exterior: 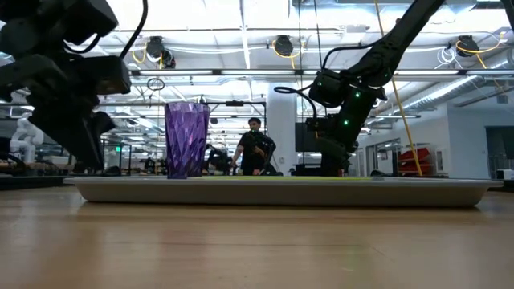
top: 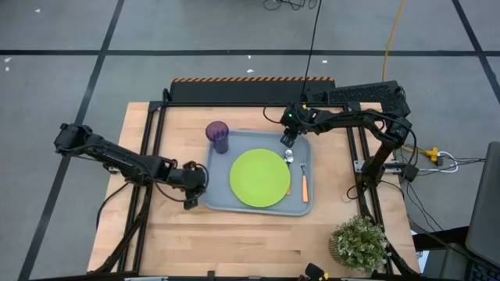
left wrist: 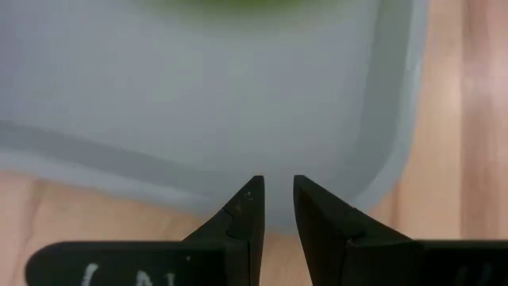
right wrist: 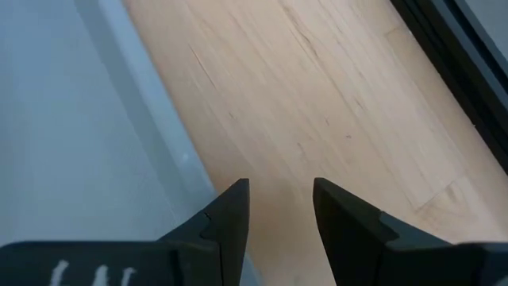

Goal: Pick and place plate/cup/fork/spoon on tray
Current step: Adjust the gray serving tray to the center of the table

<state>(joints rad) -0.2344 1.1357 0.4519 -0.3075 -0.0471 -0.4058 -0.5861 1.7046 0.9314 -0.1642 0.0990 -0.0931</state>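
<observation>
The grey-blue tray (top: 223, 195) lies in the middle of the table. On it rest the lime-green plate (top: 260, 178), the purple cup (top: 217, 134) upright at its far left corner, and at its right side the spoon (top: 289, 156) and the orange-handled fork (top: 304, 183). My left gripper (left wrist: 278, 183) hovers over the tray's near left rim (left wrist: 198, 179), open by a narrow gap with nothing in it. My right gripper (right wrist: 282, 187) hangs at the tray's far right corner (right wrist: 159, 119), over bare wood, open and with nothing between its fingers.
A potted plant (top: 361, 242) stands at the table's near right corner. Black frame rails (top: 156, 125) run along the table's left, far and right sides. Bare wood (top: 250, 242) lies between the tray and the near edge. A person (exterior: 255, 148) stands in the room beyond.
</observation>
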